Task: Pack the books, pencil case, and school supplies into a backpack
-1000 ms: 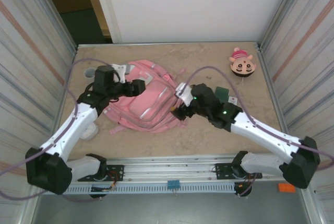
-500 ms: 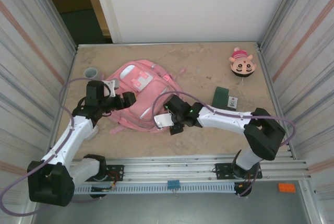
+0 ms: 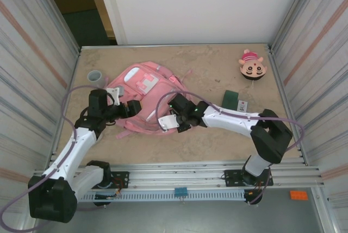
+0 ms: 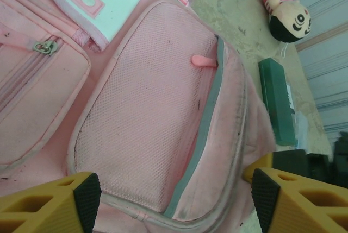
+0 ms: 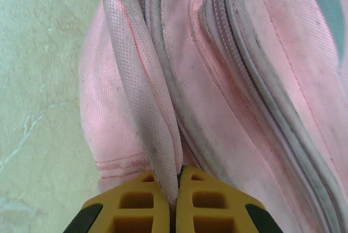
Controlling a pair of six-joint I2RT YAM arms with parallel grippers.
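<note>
The pink backpack [image 3: 142, 96] lies flat left of the table's middle. My right gripper [image 3: 174, 120] is at its near right edge, shut on a fold of the pink fabric [image 5: 163, 135] between the yellow fingers [image 5: 138, 206]. My left gripper [image 3: 128, 108] hovers open over the bag's near left side, its jaws standing wide apart above the mesh pocket [image 4: 147, 108] and holding nothing. The dark green pencil case [image 3: 230, 99] lies to the right of the bag, with a small pale item [image 3: 242, 106] beside it that may be the school supplies. The books are out of view.
A round cartoon-face toy [image 3: 252, 65] sits at the far right corner. A small grey cup [image 3: 96, 76] stands far left of the backpack. Ribbed metal walls close in both sides, and a white wall stands behind.
My right arm swung left to the backpack's near right edge and its jaws closed on the fabric. My left arm drew back toward the near left. The backpack shifted slightly.
</note>
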